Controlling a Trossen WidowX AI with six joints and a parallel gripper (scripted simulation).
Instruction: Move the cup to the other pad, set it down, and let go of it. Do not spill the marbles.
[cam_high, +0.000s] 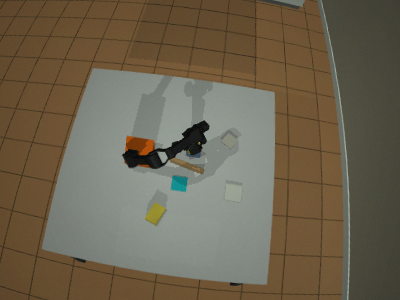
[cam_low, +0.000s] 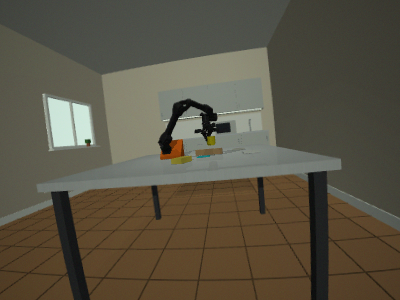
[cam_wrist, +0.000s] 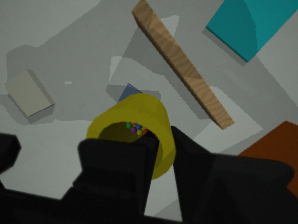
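The yellow cup (cam_low: 211, 140) (cam_wrist: 140, 107) is upright or nearly so, raised above the table. Several coloured marbles (cam_wrist: 136, 128) lie inside it. My gripper (cam_low: 208, 138) (cam_wrist: 165, 129) is shut on the cup's wall, one finger inside and one outside. The blue pad (cam_high: 193, 155) (cam_wrist: 129, 92) lies below the cup and is mostly hidden by it in the wrist view. The teal pad (cam_high: 179, 183) (cam_low: 203, 156) (cam_wrist: 250, 30) lies flat on the far side of the wooden bar from the blue pad, with nothing on it.
The wooden bar (cam_high: 187, 166) (cam_low: 209, 151) (cam_wrist: 185, 67) lies between the two pads. An orange block (cam_high: 145, 143) (cam_low: 176, 149) (cam_wrist: 272, 152) stands by the arm's base. A yellow block (cam_high: 156, 214) (cam_low: 181, 160), a greyish block (cam_high: 229, 140) (cam_wrist: 30, 93) and a white square (cam_high: 233, 192) are also on the table.
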